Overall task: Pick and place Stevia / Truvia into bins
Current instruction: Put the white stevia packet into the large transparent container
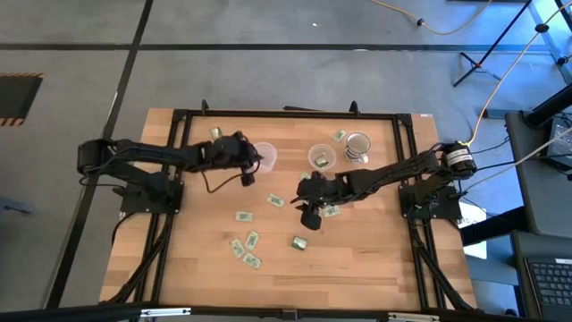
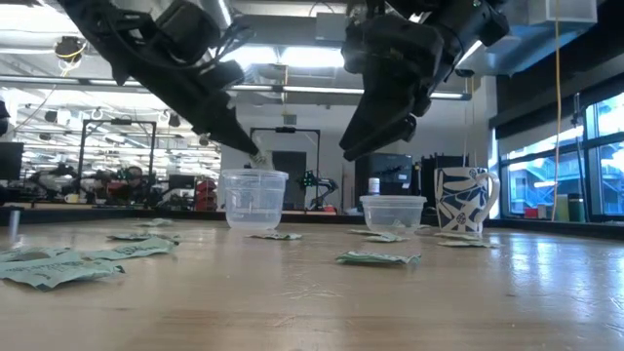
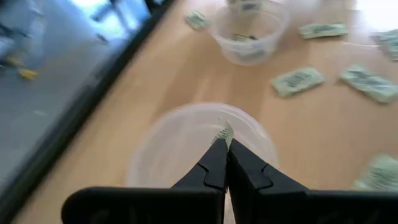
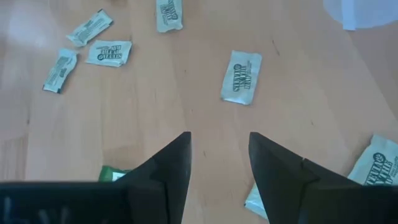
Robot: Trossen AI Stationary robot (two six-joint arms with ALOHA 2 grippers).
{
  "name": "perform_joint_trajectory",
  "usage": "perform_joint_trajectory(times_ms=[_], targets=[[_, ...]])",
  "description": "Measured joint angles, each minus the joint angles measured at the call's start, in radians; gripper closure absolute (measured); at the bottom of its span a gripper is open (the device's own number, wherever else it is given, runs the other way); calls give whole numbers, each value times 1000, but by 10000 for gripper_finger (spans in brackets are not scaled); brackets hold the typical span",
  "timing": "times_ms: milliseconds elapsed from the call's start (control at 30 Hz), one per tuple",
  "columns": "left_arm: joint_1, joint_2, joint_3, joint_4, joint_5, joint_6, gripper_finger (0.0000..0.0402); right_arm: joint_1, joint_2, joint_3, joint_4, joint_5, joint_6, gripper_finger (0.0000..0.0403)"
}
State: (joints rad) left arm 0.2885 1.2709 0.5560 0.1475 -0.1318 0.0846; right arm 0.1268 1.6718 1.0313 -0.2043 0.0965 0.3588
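Green-and-white sachets lie flat and scattered on the wooden table [image 1: 286,268]. My left gripper [image 1: 257,162] hangs over a clear plastic cup [image 3: 199,149] at the table's far left middle, shut on one sachet [image 3: 224,134]. A second clear cup [image 1: 321,158] with sachets inside stands to its right. My right gripper [image 4: 219,146] is open, hovering above the table's middle, with a sachet [image 4: 241,76] lying ahead of it and others [image 4: 377,158] beside its fingers. My left gripper pinches a sachet at one end [image 3: 226,135] between its two fingertips. The fingers slant down from the table's left. The sachet is lifted clear and sticks out past the fingertips, above the cup's mouth [image 2: 255,174].
A blue-and-white patterned mug [image 1: 357,145] stands near the far right, past the second cup. More sachets lie near the front left [image 1: 246,250] and by the far edge [image 1: 215,133]. Dark rails frame the table's sides.
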Motion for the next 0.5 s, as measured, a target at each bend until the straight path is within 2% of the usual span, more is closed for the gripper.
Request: perform_joint_trajectory(times_ms=[67,500], targets=[[20,0,0,-13,34,-23,397,0,0,0,0,0,-1,240],[71,0,0,-55,27,-38,348,0,0,0,0,0,-1,240]])
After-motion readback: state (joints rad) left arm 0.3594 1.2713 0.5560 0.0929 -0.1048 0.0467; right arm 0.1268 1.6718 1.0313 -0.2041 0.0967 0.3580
